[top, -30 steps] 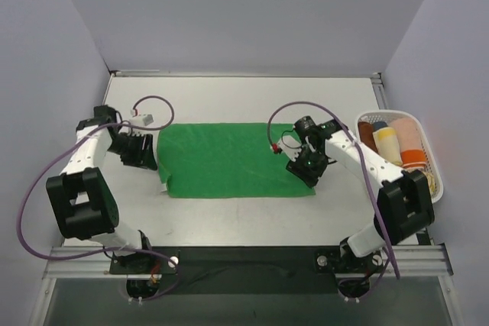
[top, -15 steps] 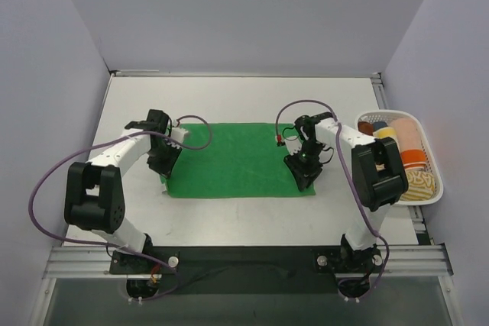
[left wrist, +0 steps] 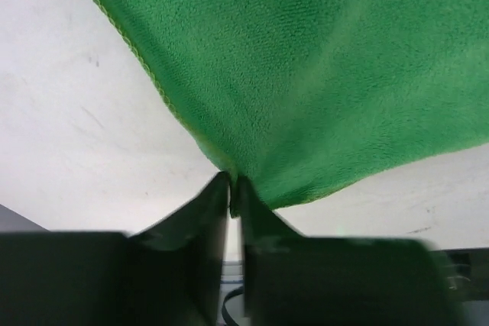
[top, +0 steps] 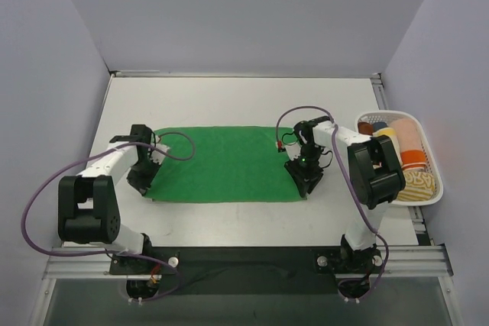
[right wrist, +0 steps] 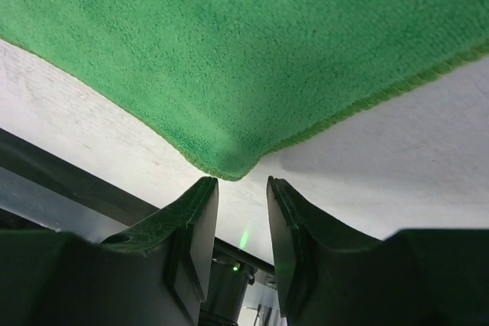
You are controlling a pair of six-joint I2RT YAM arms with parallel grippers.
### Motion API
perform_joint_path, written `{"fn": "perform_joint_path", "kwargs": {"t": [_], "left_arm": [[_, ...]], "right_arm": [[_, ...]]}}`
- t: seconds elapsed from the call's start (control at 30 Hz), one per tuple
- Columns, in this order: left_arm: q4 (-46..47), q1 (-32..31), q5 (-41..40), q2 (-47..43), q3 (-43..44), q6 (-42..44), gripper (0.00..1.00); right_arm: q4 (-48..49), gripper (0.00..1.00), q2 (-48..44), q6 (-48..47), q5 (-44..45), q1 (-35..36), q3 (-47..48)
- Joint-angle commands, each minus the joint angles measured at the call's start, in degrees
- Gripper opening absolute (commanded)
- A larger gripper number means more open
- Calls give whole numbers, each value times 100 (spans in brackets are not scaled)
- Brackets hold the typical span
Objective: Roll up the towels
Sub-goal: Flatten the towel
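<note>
The bright green towel (top: 225,164) lies spread flat on the white table. My left gripper (top: 142,182) is at its near left corner. In the left wrist view the left gripper (left wrist: 231,186) is shut on that corner of the green towel (left wrist: 306,74). My right gripper (top: 309,182) is at the near right corner. In the right wrist view the right gripper (right wrist: 242,188) is open, and the corner of the green towel (right wrist: 229,74) lies just ahead of the fingertips, not between them. A pale yellow roll (top: 387,143) lies in the basket.
A white slatted basket (top: 437,188) stands at the right table edge and holds several rolled cloths. Purple cables loop from both arms. The table's near edge rail (top: 244,253) runs between the arm bases.
My left gripper has moved left and nearer with the towel's corner, drawing the towel out wider and flatter. My right gripper has shifted slightly nearer at the right corner.
</note>
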Motion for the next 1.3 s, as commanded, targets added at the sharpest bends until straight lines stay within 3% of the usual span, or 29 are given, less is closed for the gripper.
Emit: {"fn": "perform_joint_path", "kwargs": {"t": [0.0, 0.03, 0.13, 0.27, 0.4, 0.67, 0.83, 0.93, 0.97, 1.1, 1.27], "left_arm": [[-278, 500, 34, 9, 65, 249, 27], [-391, 719, 409, 9, 118, 240, 47], [-620, 1149, 1410, -175, 364, 354, 55], [-674, 1353, 1949, -676, 479, 653, 52], [-665, 1336, 2066, -660, 417, 750, 46], [81, 1327, 1364, 149, 549, 373, 42], [222, 1441, 651, 457, 339, 468, 28], [188, 1616, 771, 387, 285, 600, 30], [135, 1669, 1035, 335, 329, 688, 38], [-295, 1811, 2169, -252, 584, 1048, 51], [-586, 1793, 2707, -720, 541, 1523, 49]], "right_arm": [[-430, 33, -272, -35, 35, 67, -13], [-483, 34, -359, -52, -18, 58, -4], [-527, 34, -825, -122, 17, 49, 5], [-562, 30, -1344, -202, 78, 66, -91], [-440, 28, -1222, -158, 87, 102, -153], [26, 25, -310, 44, 140, 216, 119], [18, 23, -79, -8, 315, 295, 67], [0, 23, -79, -9, 325, 295, -21], [0, 23, -131, 18, 307, 295, -30], [-79, 23, -544, 53, 123, 295, -21], [-219, 22, -1063, 27, 70, 295, -13]]}}
